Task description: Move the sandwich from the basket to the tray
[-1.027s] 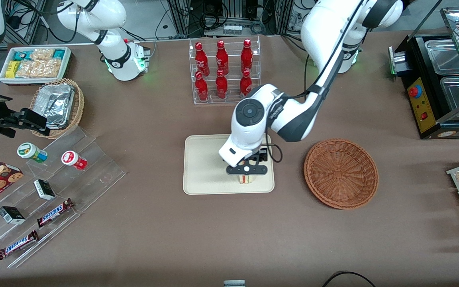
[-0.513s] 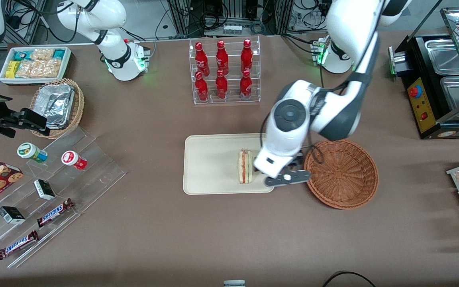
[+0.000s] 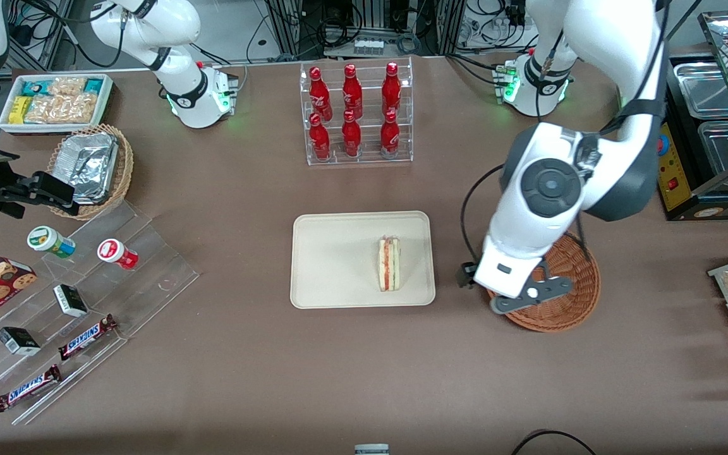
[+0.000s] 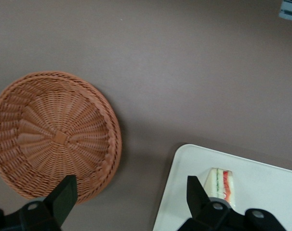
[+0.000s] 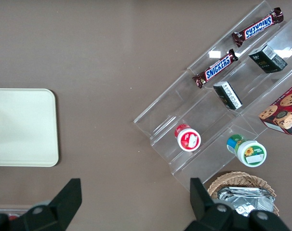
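1. Front view: sandwich (image 3: 389,264) lies on tray (image 3: 339,262), basket (image 3: 569,303) empty.
2. Claw (image 4: 129,192) spread wide, holding nothing, above counter (image 3: 339,366) between basket and tray.
3. Placing looks done; next likely just park the arm.

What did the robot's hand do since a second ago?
The hand was already open above the triangular white-bread sandwich on the flat cream tray, then rose and swung away, open, above the round reddish-brown wicker basket. Sandwich, tray and basket stayed put.
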Motion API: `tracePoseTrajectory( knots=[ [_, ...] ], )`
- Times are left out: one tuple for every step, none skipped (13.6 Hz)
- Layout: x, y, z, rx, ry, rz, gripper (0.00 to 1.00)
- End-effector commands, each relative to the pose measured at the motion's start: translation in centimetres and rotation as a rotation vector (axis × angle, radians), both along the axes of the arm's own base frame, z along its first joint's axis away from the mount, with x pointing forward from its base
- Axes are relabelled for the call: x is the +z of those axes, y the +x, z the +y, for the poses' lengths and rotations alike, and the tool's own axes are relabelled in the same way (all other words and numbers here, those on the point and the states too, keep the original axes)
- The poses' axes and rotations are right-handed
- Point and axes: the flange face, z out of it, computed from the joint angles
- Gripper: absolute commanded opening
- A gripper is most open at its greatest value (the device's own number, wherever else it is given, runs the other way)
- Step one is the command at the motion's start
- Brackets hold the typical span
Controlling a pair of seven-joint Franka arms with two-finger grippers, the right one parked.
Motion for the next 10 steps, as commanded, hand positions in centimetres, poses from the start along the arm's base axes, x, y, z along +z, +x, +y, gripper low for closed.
tracePoseTrajectory(
  knots=[
    [2.1,0.1,3.6,-0.019,0.001,0.019,1.0],
    [2.8,0.2,4.9,-0.017,0.001,0.018,1.0],
    [3.0,0.5,6.3,-0.02,0.002,0.024,1.0],
    [3.5,0.6,7.6,-0.028,-0.008,0.037,1.0],
    [4.0,0.5,8.5,-0.043,-0.023,0.046,1.0],
    [4.2,0.7,9.8,-0.054,-0.026,0.049,1.0],
    [4.3,0.9,11.1,-0.054,-0.026,0.057,1.0],
    [4.9,0.7,12.1,-0.061,-0.025,0.062,1.0],
    [5.2,0.6,12.9,-0.069,-0.024,0.07,1.0],
    [5.7,0.6,14.4,-0.076,-0.023,0.077,1.0]
  ],
)
